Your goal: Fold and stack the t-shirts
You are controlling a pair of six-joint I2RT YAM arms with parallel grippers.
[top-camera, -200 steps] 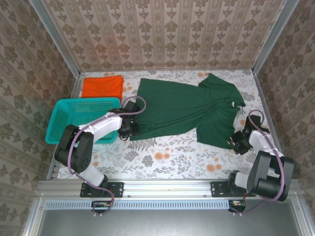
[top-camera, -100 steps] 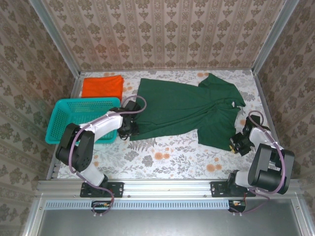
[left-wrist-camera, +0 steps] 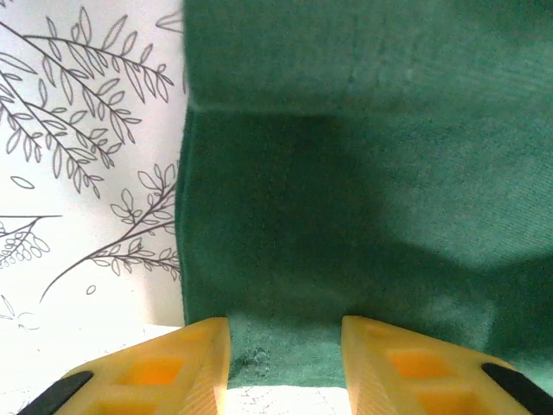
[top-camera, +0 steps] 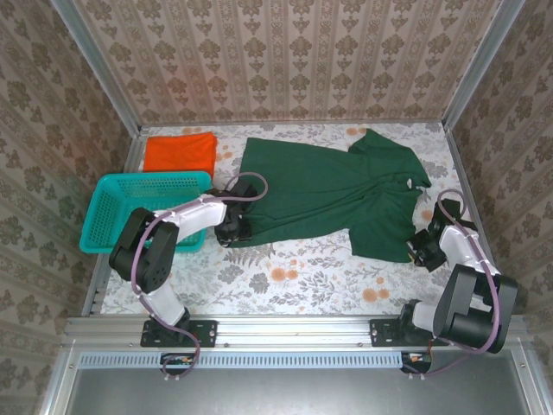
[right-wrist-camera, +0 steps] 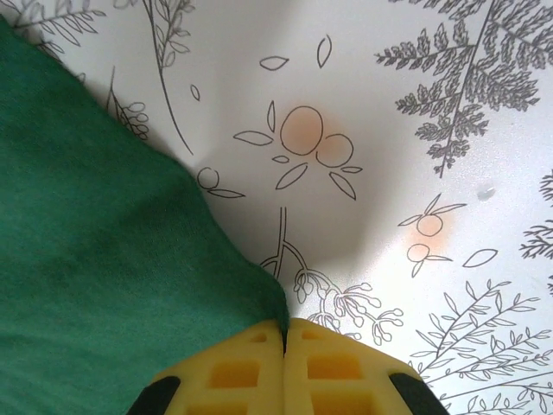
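Lying on the bench [top-camera: 294, 277]: the dark green t-shirt [top-camera: 320, 194] is spread across the middle and right. Its hem is turned to the left, and its sleeves and collar to the right, where the cloth is bunched.
Orange t-shirt [top-camera: 179, 152]: it is seen folded at the far left corner, just beyond the teal basket [top-camera: 104, 216] and apart from the green one.
Teal basket: it is set at the left edge, close beside the left arm.
Left pincer [top-camera: 235, 229]: it is lowered at the green shirt's near left corner. In the left wrist view the yellow fingers [left-wrist-camera: 173, 372] are held apart. The hem [left-wrist-camera: 259, 346] is seen flat between them, so the pincer is open and nothing is clamped.
Right pincer [top-camera: 415, 251]: it is placed low at the shirt's near right corner. In the right wrist view the fingers [right-wrist-camera: 346, 363] are pressed together, and the green edge [right-wrist-camera: 104, 259] is caught where they meet. The pincer is closed on the dark green t-shirt.
Bench surface: a floral print is shown around the cloth [right-wrist-camera: 389, 130].
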